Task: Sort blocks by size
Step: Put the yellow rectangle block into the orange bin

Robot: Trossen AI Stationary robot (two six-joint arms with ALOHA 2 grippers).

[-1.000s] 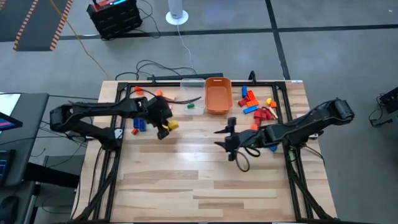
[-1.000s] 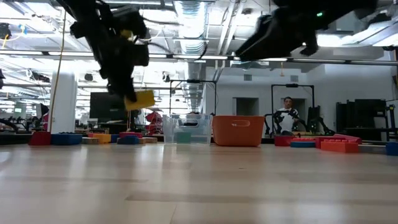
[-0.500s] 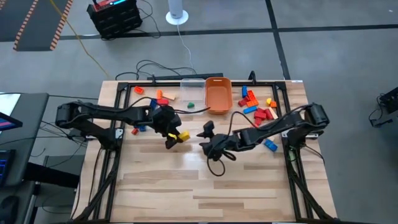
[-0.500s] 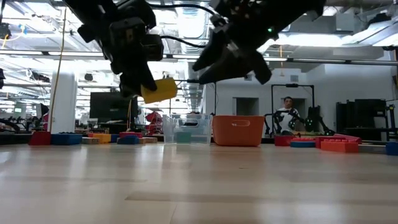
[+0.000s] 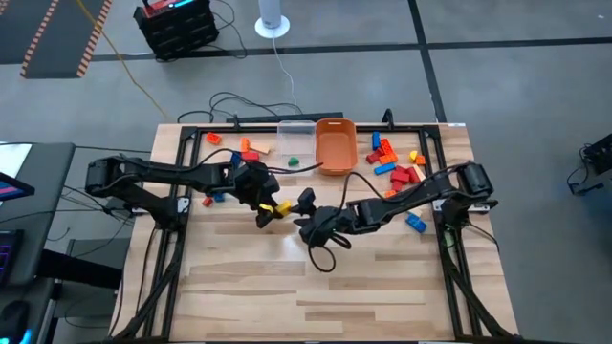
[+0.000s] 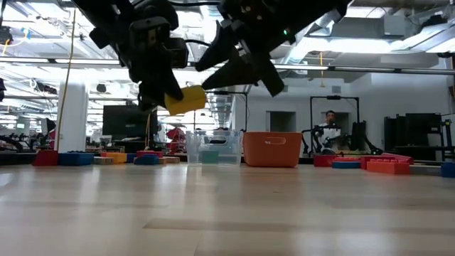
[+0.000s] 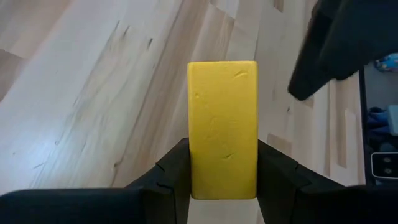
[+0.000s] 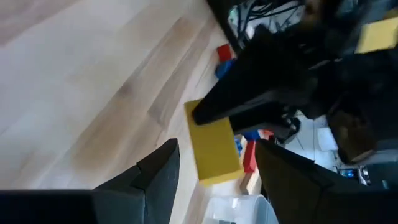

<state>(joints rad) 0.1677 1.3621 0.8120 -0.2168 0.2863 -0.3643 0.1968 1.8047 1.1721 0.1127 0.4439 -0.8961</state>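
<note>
High view: wooden table (image 5: 287, 287) seen from above. The left gripper (image 5: 270, 210) holds a yellow block (image 5: 279, 208) in the air, toward the table's middle from the orange tub (image 5: 336, 146). The right gripper (image 5: 304, 212) sits just beside the block's free end, jaws spread wide, not on it. Block's long axis runs roughly from one gripper toward the other. A clear tub (image 5: 296, 145) stands against the orange tub w/ a green block (image 5: 294, 161) inside. Loose blocks (image 5: 394, 161) lie on one side of the tubs, more blocks (image 5: 239, 148) on the other.

Low view: shows what the overhead can't: yellow block well above the tabletop, tilted, free end slightly up. Tubs far behind; a person (image 6: 328, 132) in the room beyond.

Left wrist view: block clamped at one end between both fingers (image 7: 171, 174), long axis pointing straight away from the wrist.

Right wrist view: own fingers (image 8: 158, 168) wide apart, block in front of them, gripped only by the other arm.
</note>
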